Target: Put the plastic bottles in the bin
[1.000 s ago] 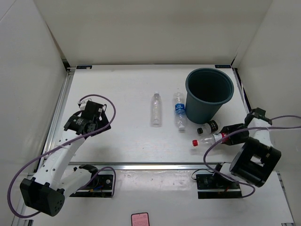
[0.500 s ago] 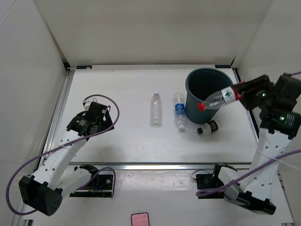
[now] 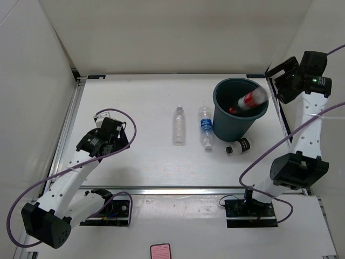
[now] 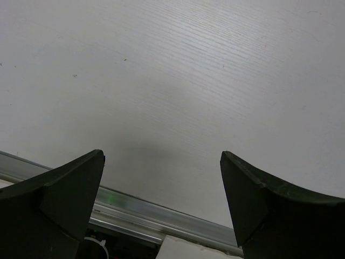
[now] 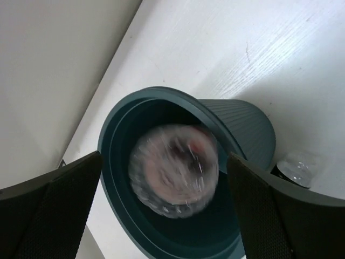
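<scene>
The red-labelled plastic bottle (image 3: 249, 101) is loose and blurred, tilted cap-down inside the mouth of the bin (image 3: 232, 128). My right gripper (image 3: 278, 83) hangs open just right of the bin's rim, holding nothing. In the right wrist view the bottle (image 5: 175, 170) shows end-on between the spread fingers of that gripper (image 5: 164, 156), inside the bin (image 5: 116, 189). An unlabelled bottle (image 3: 179, 125) and a blue-labelled bottle (image 3: 205, 126) lie left of the bin. A short dark bottle (image 3: 239, 146) lies by its base. My left gripper (image 3: 105, 137) is open over bare table, far left.
White walls enclose the table on three sides. A metal rail (image 4: 135, 208) runs along the table edge below my left gripper (image 4: 161, 156). The short dark bottle (image 5: 296, 167) lies against the bin's outer wall.
My right arm lifted the red-labelled bottle off the table, carried it over the bin, then opened; the bottle now drops into the bin. The left arm barely moved.
</scene>
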`<state>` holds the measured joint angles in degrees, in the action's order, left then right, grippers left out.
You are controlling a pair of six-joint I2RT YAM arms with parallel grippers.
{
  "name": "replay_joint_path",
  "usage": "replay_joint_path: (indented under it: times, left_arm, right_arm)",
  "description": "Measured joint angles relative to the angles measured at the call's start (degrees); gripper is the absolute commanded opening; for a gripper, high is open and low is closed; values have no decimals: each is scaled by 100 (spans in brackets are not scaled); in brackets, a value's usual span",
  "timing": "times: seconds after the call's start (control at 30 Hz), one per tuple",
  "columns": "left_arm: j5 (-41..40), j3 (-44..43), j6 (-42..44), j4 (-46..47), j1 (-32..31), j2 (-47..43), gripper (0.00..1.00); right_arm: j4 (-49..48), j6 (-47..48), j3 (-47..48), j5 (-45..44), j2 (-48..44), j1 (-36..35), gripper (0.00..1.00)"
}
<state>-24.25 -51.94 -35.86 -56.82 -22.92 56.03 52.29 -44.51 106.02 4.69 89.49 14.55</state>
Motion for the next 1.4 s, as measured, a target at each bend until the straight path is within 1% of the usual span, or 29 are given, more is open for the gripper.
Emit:
replay_joint_path:
  times: [0.1, 0.2, 0.27, 0.33, 0.4, 0.47, 0.53, 0.63, 0.7, 0.8, 0.97, 1.1, 1.3, 1.4]
  left_arm:
    - [-37, 4, 7, 33, 0, -35, 100]
    - [-72, 20, 9, 61, 0, -44, 100]
    - [-133, 42, 4, 85, 0, -44, 100]
    - [-203, 83, 4, 118, 0, -44, 100]
    - [-234, 101, 2, 114, 0, -44, 100]
    - [-260, 101, -2, 122, 0, -44, 100]
    - [-280, 101, -13, 125, 0, -42, 100]
    - [-282, 127, -39, 164, 0, -42, 100]
    - [-278, 173, -59, 160, 0, -22, 100]
    - [-275, 199, -61, 168, 0, 44, 100]
    - [-275, 243, -61, 199, 0, 168, 100]
    - [-275, 249, -61, 203, 0, 254, 100]
    - [-254, 249, -59, 203, -4, 330, 100]
    - [-243, 249, -57, 203, -9, 369, 100]
  right_arm:
    - [17, 66, -87, -72, -243, 48, 99]
    - [-46, 94, -651, -146, -1016, 413, 99]
    - [-229, -4, -1377, -87, -1655, 817, 99]
    - [-256, -151, -2393, 90, -2267, 1296, 99]
    - [-361, -315, -3368, 345, -2601, 1604, 99]
    - [-387, -448, -4459, 645, -2605, 1799, 99]
    - [-518, -514, -5337, 975, -2249, 1897, 99]
    - [-706, -612, -6190, 1355, -1801, 1912, 99]
    - [-852, -632, -6336, 1574, -1722, 1902, 99]
    - [-1250, -629, -6245, 1840, -1497, 1873, 99]
    - [-1655, -586, -5720, 2070, -579, 1626, 99]
    - [-1777, -581, -5396, 2076, -48, 1279, 99]
    - [-1816, -573, -5324, 1902, 275, 997, 99]
    - [-1818, -573, -5324, 1823, 457, 933, 93]
